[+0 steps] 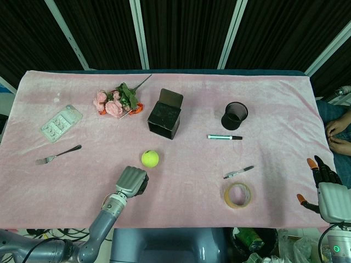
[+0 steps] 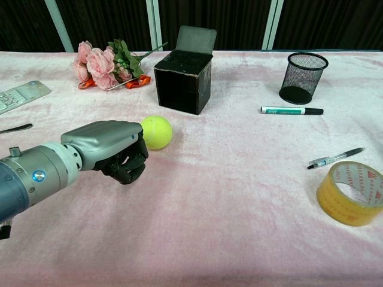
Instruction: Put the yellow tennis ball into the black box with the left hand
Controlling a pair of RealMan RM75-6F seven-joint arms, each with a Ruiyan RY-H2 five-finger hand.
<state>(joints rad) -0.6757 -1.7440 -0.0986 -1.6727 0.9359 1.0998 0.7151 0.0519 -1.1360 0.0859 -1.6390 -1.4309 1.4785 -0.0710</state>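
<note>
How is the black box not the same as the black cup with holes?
The black box is square with solid walls; the mesh cup is round and see-through. The box has a lid standing up behind it; the cup has none. Both are black, upright and open on top.

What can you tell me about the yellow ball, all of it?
The yellow tennis ball is round, bright yellow-green and fuzzy-looking, like felt. It sits on the pink cloth near the middle of the table, in front of the black box and apart from it. The left hand is right next to it with its fingers curled under. The hand is not holding the ball; it does not touch the ball. Nothing else is near it.
</note>
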